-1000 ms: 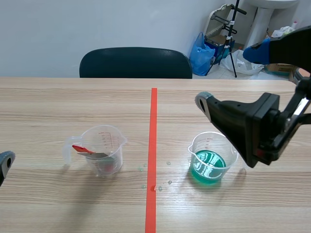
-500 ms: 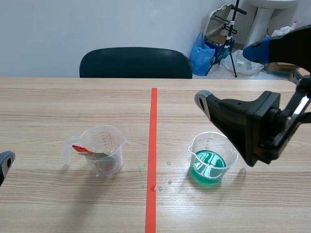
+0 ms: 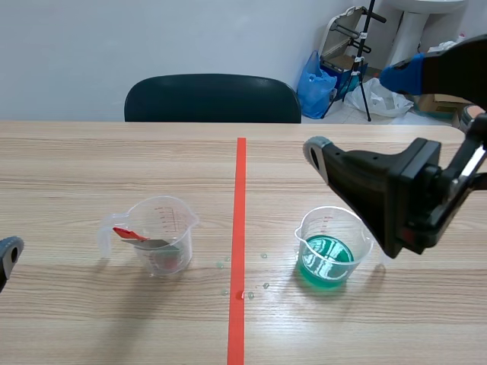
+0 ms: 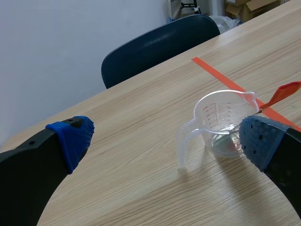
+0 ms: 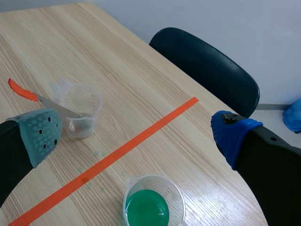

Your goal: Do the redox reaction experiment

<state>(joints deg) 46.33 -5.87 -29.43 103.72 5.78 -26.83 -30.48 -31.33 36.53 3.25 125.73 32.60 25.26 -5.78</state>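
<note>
A clear measuring cup [image 3: 161, 234] left of the red tape holds a tool with a red handle [image 3: 124, 233] and a little residue. Right of the tape, a second clear cup [image 3: 332, 245] holds green liquid [image 3: 326, 257]. My right gripper [image 3: 358, 114] hangs open, raised above and behind the green cup. In the right wrist view both cups lie below it: the green one [image 5: 150, 203] and the one with the tool [image 5: 80, 108]. My left gripper [image 4: 167, 137] is open, raised at the table's left, with the tool cup [image 4: 225, 123] ahead beside its right finger.
A dark chair [image 3: 213, 99] stands behind the table's far edge. Small droplets [image 3: 243, 293] lie on the wood around the tape line [image 3: 239, 228]. Bags and a stand [image 3: 358, 61] clutter the floor at the back right.
The right gripper has held its place. Both cups and the left arm stay where they were.
</note>
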